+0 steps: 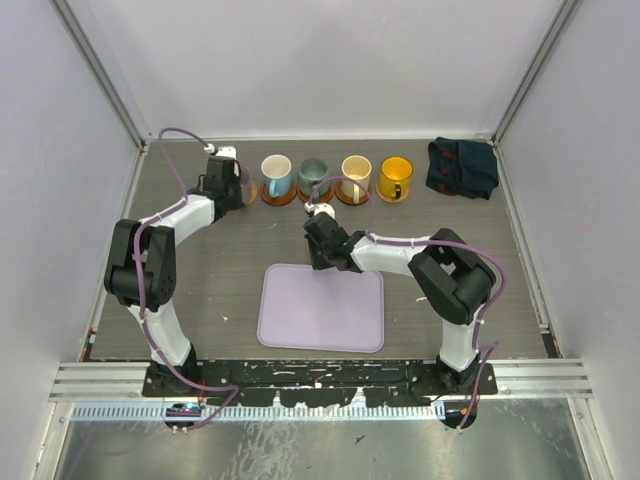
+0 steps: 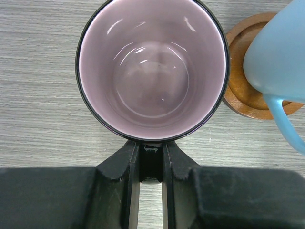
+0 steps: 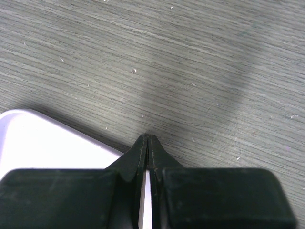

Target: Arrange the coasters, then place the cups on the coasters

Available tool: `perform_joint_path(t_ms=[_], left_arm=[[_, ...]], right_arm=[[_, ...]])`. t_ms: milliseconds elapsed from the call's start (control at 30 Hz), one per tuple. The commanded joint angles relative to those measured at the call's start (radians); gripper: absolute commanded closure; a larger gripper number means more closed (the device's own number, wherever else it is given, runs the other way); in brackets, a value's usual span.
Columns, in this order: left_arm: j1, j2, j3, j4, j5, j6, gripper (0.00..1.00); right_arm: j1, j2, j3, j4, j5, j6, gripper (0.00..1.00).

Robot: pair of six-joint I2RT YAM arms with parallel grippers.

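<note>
Seating the final cup: my left fingers [image 2: 127, 164] pinch the glossy mauve ceramic mug [image 2: 152, 71] by its handle, while my right fingers [image 3: 137, 160] are pressed together, idle. Next, I'd check it's centred, then release.

The right gripper [image 3: 147, 143] has its two black fingers pressed together, tips meeting just above the grey wood-grain table [image 3: 200, 57]. A rounded corner of the lavender tray [image 3: 43, 140] lies at lower left, beside the fingers.

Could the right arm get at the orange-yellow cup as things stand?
Probably yes: the right gripper is shut and empty over bare table, the orange-yellow cup stands at the row's right end, and nothing lies between them.
</note>
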Motion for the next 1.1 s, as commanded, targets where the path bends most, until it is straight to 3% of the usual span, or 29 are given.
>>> perform_joint_path(t_ms=[0, 1067], left_arm=[[0.007, -0.011, 0.054, 0.123, -0.03, 0.003, 0.97], [0.007, 0.018, 0.017, 0.218, -0.034, -0.044, 0.99]], right_arm=[[0.01, 0.032, 0.002, -0.037, -0.012, 0.009, 0.9], [0.01, 0.051, -0.011, -0.029, -0.017, 0.02, 0.9]])
